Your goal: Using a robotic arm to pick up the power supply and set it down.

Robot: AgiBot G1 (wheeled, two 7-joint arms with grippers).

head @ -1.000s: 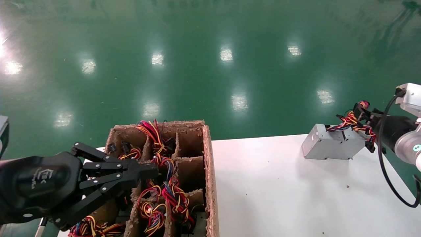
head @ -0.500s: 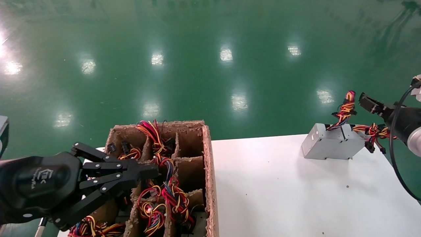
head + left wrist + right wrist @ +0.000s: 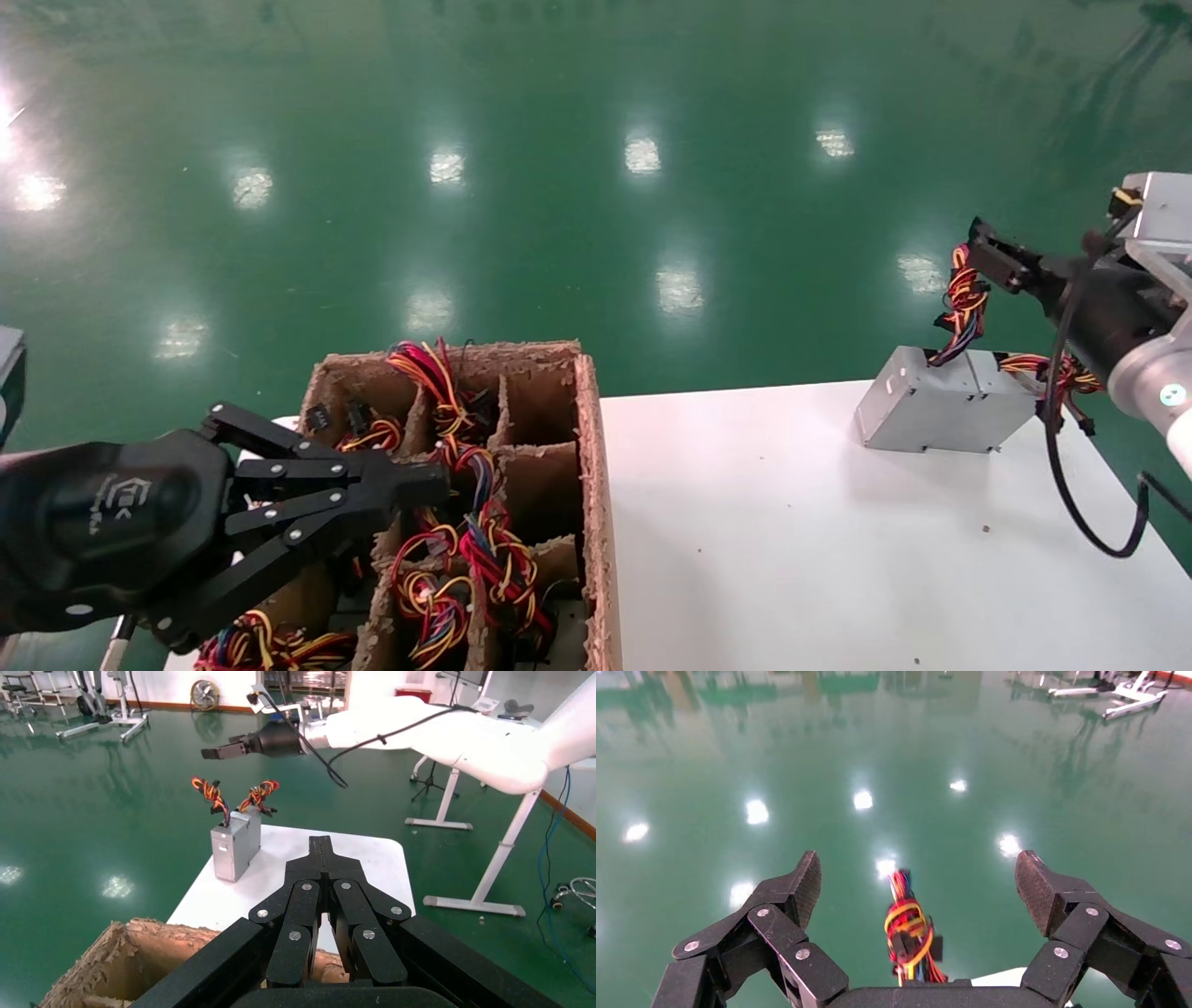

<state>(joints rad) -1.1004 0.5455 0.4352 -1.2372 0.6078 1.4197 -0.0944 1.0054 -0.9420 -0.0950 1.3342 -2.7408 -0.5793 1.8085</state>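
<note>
The power supply, a small silver metal box, stands on the white table near its far right corner; it also shows in the left wrist view. A bundle of red and yellow wires sticks up from it. My right gripper hovers open above the box. In the right wrist view the wires rise between the spread fingers without touching them, and the right gripper holds nothing. My left gripper is shut and empty over the cardboard box.
A divided cardboard box at the table's left holds several more wire bundles. A second wire bundle trails off a second power supply right beside the first. The green floor lies beyond the table's far edge.
My right gripper lifted away from the wire bundle, pulled back to the right, then came back higher up. The wires sprang upright. The power supply stayed on the table and the left arm did not move.
</note>
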